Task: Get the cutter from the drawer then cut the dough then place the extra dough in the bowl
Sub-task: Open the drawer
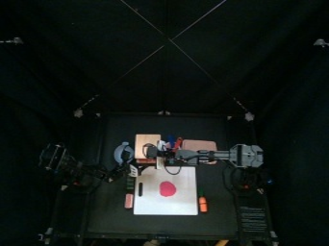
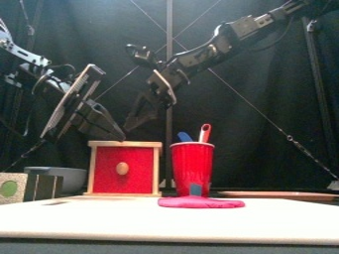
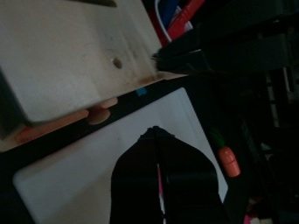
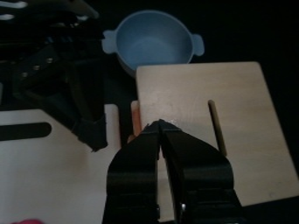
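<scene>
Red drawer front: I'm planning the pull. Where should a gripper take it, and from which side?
Probably its small pale knob, coming in level from the front: it is the only grip on the flat red drawer front, which faces forward.

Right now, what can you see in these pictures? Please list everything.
board: one, white, in the middle
dough: one disc, red, on the board
box: one, pale wood with a red drawer front, behind the board
cup: one, red, right of the box
knives: two, blue and red, in the cup
bowl: one, blue-grey, beside the box
toy: one carrot, orange, at the board's right edge
block: one, pink and dark, at the board's left edge
left gripper: shut, above the board
right gripper: shut, above the box
</scene>
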Available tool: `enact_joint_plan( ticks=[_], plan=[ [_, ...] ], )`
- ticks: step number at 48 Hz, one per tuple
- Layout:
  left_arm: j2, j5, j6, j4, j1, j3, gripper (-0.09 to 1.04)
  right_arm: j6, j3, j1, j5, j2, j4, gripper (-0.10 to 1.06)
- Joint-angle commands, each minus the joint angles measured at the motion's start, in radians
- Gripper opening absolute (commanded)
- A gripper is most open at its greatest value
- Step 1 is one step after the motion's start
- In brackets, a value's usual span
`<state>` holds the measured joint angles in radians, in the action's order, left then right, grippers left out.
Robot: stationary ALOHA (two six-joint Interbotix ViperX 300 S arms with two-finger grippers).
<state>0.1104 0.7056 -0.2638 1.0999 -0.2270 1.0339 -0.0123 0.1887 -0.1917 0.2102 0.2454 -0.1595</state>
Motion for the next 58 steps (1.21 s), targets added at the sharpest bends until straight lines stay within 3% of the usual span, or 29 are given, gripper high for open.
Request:
enact_joint_plan(
  ticks=[1,27,58],
  plan=[
    [-0.015,0.017,-0.025,0.000,-0.006,-0.021,-0.02,-0.003,-0.074,-0.015,0.049,0.021,-0.011,0.02],
    [-0.057,0.034,-0.052,0.015,-0.023,-0.014,-0.02,0.005,-0.109,-0.040,0.204,0.051,-0.110,0.02],
    [-0.069,0.098,-0.044,0.055,-0.023,0.005,-0.02,0.014,-0.127,-0.046,0.206,0.005,-0.112,0.02]
  ],
)
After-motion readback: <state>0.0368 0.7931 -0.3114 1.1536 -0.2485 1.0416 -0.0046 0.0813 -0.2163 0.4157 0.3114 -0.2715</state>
